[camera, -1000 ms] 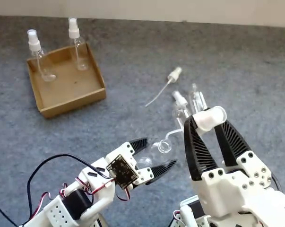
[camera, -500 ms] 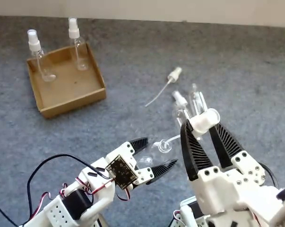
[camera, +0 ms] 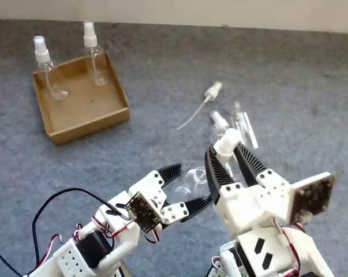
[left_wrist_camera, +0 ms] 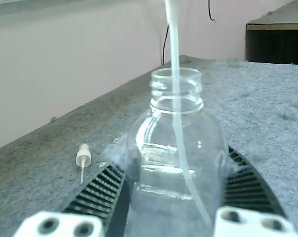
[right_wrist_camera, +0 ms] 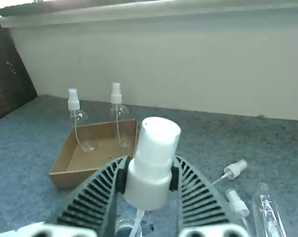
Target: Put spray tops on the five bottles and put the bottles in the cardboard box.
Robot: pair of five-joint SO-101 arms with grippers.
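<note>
**High view:** You have the left gripper (camera: 192, 184) clamped around an open bottle (camera: 195, 175) near 6 o'clock on the table (camera: 162, 69). The right gripper (camera: 225, 150) pinches a spray top (camera: 228, 139) just toward 1 o'clock of it. That arm leans in from 5 o'clock, wrist tipped forward. The cardboard box (camera: 119, 112) at 10 o'clock holds 2 capped bottles (camera: 96, 57).

**Left wrist view:** The bottle stands upright between your left fingers (left_wrist_camera: 97, 190), long axis vertical. The dip tube (left_wrist_camera: 173, 59) comes in from 12 o'clock and runs down through the neck (left_wrist_camera: 176, 91).

**Right wrist view:** Your right fingers (right_wrist_camera: 97, 197) grip the spray top's collar, nozzle up and tube pointing to 6 o'clock. The top looks to sit above the neck, so seating it likely calls for a straight drop along the bottle's axis.
</note>
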